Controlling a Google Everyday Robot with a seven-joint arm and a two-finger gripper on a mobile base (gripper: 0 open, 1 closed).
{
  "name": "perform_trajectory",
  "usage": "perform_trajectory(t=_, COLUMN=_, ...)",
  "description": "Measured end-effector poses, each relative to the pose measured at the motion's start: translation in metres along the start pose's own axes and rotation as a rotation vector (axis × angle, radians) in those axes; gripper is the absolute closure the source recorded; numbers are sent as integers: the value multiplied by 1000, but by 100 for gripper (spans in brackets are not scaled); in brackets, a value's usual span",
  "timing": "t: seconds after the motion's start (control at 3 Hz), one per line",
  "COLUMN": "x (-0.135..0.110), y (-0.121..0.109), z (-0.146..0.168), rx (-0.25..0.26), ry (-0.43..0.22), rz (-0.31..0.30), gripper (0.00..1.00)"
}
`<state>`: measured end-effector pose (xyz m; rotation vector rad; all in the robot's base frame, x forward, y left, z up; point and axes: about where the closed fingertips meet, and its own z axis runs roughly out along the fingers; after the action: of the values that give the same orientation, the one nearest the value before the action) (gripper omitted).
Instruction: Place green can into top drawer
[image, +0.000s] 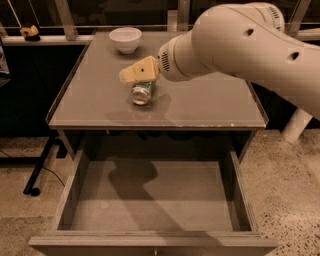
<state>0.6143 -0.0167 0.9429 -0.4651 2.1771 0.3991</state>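
Observation:
The green can (142, 93) lies on its side on the grey table top (100, 107), its shiny silver end toward the camera. My gripper (136, 74) hangs just above the can's far end, its yellowish fingers (141, 70) pointing left at the end of the big white arm (235, 37). The top drawer (150, 195) is pulled out below the table top, wide, shallow and grey, with the arm's shadow on its flat bottom and nothing in it.
A white bowl (125, 39) stands at the back of the table top. A small yellow object (30, 31) sits on the ledge at far left. A black stand's legs (37, 170) lie on the speckled floor to the left.

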Motion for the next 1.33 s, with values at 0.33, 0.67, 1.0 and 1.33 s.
perform_trajectory(t=0.33, x=-9, y=-2, z=12, rx=-2, ry=-2, rz=5, gripper=0)
perform_trajectory(t=0.67, x=-11, y=-5, z=33, rx=-16, ry=21, rz=19, gripper=0)
perform_trajectory(t=1.0, x=-11, y=-5, z=33, rx=-16, ry=21, rz=20, gripper=0)
perform_trajectory(t=1.33, x=-11, y=-2, z=45, rx=-31, ry=35, rz=22, gripper=0)
